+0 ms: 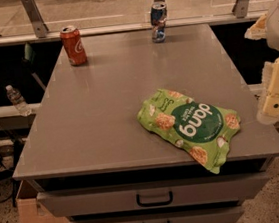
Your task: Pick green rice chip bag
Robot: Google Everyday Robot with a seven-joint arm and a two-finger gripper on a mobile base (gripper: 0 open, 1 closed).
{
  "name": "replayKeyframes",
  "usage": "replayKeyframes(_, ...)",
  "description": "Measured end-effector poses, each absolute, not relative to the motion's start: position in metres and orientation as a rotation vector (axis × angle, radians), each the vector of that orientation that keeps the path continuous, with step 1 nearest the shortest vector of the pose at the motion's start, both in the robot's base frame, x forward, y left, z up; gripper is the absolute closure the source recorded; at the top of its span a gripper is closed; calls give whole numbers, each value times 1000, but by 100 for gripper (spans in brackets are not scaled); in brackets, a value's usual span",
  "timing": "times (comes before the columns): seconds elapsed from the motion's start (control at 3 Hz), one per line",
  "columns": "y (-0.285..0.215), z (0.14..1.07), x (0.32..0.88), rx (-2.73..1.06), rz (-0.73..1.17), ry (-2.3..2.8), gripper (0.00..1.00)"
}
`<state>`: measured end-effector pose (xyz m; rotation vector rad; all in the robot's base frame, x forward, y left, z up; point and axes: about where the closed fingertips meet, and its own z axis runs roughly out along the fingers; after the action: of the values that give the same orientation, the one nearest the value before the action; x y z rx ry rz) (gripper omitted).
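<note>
The green rice chip bag (191,127) lies flat on the grey table (104,112), near the front right corner. Its lower end hangs slightly over the front edge. It is lime green with a dark green circle reading "dang" and pictures of tan chips. My gripper (277,95) is at the right edge of the view, beside the table's right side, to the right of the bag and apart from it. It holds nothing that shows.
A red soda can (73,45) stands at the table's back left. A blue can (158,21) stands at the back centre. Drawers with handles (154,199) sit under the tabletop. A water bottle (16,100) and a cardboard box (33,213) are at left.
</note>
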<state>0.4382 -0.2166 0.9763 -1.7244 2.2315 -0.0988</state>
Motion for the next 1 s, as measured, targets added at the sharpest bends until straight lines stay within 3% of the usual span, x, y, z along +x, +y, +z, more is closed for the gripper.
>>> replayKeyframes(0.33,-217,976,438,-1724,-99,2231,0)
replayKeyframes(1.0,-186,928,445,-1711,161,2187,0)
